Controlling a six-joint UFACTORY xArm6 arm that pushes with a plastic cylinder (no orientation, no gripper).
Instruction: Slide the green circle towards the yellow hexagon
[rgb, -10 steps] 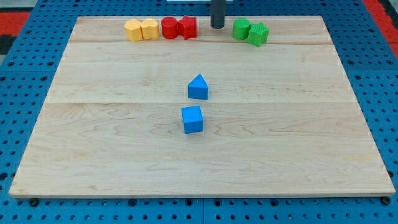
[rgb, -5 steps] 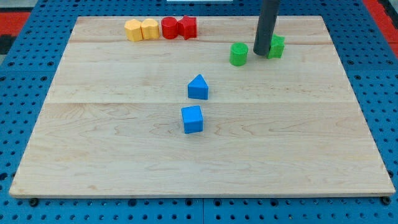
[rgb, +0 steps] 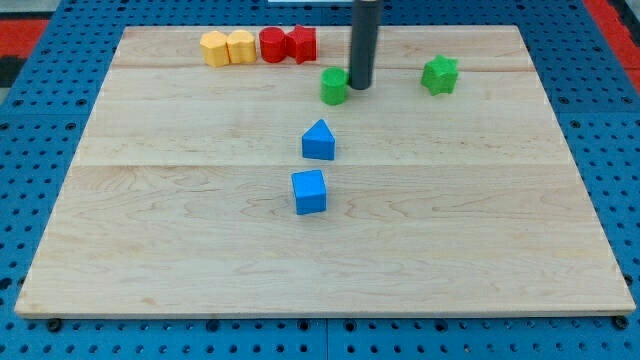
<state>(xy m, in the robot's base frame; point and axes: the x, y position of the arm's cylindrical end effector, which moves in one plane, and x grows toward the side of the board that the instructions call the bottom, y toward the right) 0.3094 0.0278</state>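
- The green circle (rgb: 334, 86) is seen near the table's far edge, a little right of the middle, lying flat on the wooden table (rgb: 480, 220)
- The yellow hexagon (rgb: 240, 46) is placed close to the far left corner, in a row with a second yellow block (rgb: 214, 48), a red circle (rgb: 273, 45) and a red star-like block (rgb: 301, 43); which of the two yellow blocks is the hexagon is judged from shape only and is not fully certain
- The green circle is judged to be light, stiff and smooth-sided, so it is likely to slide easily and to roll off a push that is not aimed through its centre
- No hold can be taken: there are no fingers, nothing opens or closes, and nothing is grasped
- My tip (rgb: 360, 86) is set just beside the green circle on its right side, touching it or very nearly so; actual contact cannot be confirmed
- A push is best applied at the circle's right and slightly near side, so that it is driven left and towards the far edge
- The green star (rgb: 439, 75) is left well apart to the right
- The blue triangle (rgb: 319, 140) and blue cube (rgb: 310, 191) are found near the table's middle, off the likely path
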